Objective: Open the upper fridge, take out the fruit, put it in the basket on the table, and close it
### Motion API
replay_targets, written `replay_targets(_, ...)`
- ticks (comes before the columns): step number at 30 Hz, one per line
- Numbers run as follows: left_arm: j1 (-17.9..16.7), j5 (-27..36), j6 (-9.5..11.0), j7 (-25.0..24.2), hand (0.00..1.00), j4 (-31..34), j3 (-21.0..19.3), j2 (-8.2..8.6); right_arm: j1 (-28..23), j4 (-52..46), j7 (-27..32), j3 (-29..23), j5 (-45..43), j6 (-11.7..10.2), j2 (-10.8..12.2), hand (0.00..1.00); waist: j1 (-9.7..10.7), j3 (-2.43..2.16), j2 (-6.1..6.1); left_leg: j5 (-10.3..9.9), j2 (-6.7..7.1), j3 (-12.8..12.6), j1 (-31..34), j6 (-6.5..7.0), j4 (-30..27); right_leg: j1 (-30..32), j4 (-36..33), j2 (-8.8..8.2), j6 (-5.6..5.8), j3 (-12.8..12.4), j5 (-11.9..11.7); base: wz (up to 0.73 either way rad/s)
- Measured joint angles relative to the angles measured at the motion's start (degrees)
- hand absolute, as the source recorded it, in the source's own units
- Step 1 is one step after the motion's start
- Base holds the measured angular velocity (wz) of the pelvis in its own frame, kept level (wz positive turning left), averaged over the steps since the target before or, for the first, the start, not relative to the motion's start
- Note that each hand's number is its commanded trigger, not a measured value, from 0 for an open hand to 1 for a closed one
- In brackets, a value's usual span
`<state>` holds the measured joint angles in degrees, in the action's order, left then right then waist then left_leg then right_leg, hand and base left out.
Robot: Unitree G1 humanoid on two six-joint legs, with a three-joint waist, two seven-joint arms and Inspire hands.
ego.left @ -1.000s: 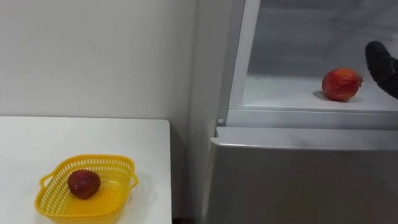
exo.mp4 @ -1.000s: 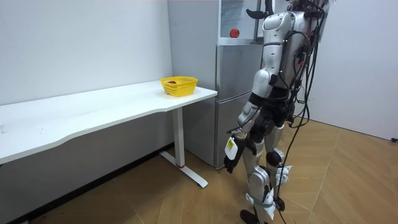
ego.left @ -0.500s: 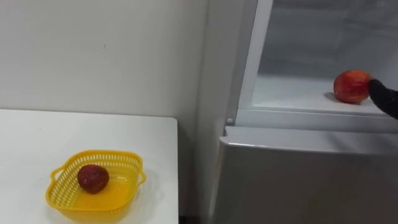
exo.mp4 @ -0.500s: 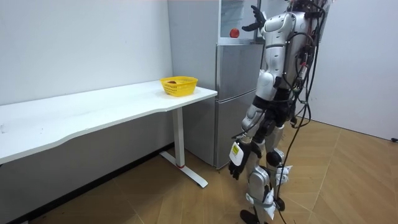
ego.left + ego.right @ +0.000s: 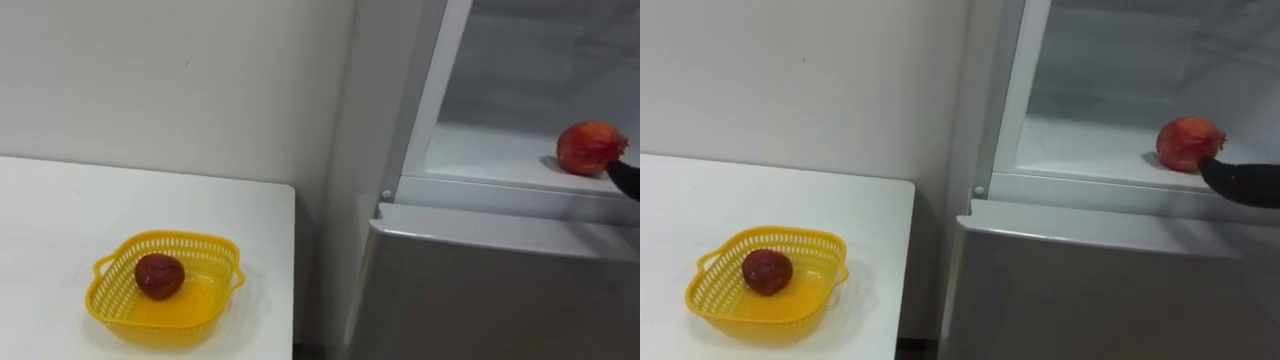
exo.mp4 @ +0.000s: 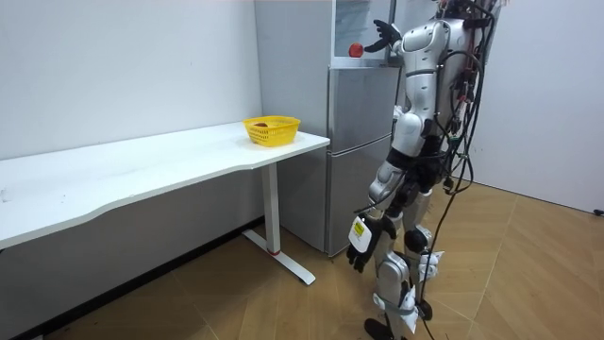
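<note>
Red fruit [image 5: 1188, 143], maybe a pomegranate: on the white shelf [image 5: 1080, 150] of the open upper fridge compartment [image 5: 1120, 70], just left of the right hand [image 5: 1240, 182] and slightly above its dark finger. Lies free there, not lifted and not enclosed. Touching the fingertip or only just beside it: cannot tell. Right hand: stretched in from the right, fingers straight and spread wide by the room view, holding nothing. Held so probably in order to get around the round body before closing. Looks like the approach step, with the grasp not yet made. Calls next, by judgement, for a palm further behind the fruit; pushed from the front, could roll deeper along the smooth shelf. Far down and left from this hand, on the white table [image 5: 700, 190]: a yellow basket [image 5: 770, 233] with one dark red fruit [image 5: 767, 271] already inside, likely the place of delivery, near the fridge for a short carry. Left hand [image 6: 361, 248]: low beside the thigh, fingers loose, empty, out of the way.
</note>
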<state>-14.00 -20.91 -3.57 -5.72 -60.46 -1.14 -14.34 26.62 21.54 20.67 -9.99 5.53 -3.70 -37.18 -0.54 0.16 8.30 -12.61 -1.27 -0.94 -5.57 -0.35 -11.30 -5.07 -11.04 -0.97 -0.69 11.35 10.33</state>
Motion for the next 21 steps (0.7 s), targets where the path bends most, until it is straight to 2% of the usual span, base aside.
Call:
replay_targets(7,-0.8,0.0,-0.5,0.0,0.00,0.2,-1.0,-0.15,0.7,0.3,-2.5,0.0,3.6,0.2,0.0,0.00,-0.1,-0.03,0.01,0.0,0.02,0.1,0.0,0.00,0.0,0.0,0.0,0.01,0.00,0.1,0.0,0.00)
replay_targets(11,-0.9,-0.1,-1.2,0.0,0.00,0.2,-1.0,-0.15,1.2,0.2,-5.1,0.0,5.4,1.1,0.0,0.00,0.0,-0.14,-0.24,0.0,0.02,0.2,0.4,-0.01,0.0,0.1,0.1,0.03,0.00,0.2,0.0,0.00)
replay_targets(21,-1.1,-0.1,-1.3,0.0,0.00,0.3,-1.0,-0.23,2.1,0.3,-7.2,0.0,5.5,1.3,0.0,0.00,0.1,-0.37,-0.82,0.0,0.01,0.4,0.2,-0.02,-0.1,0.0,0.1,0.02,-0.02,0.3,0.0,0.00)
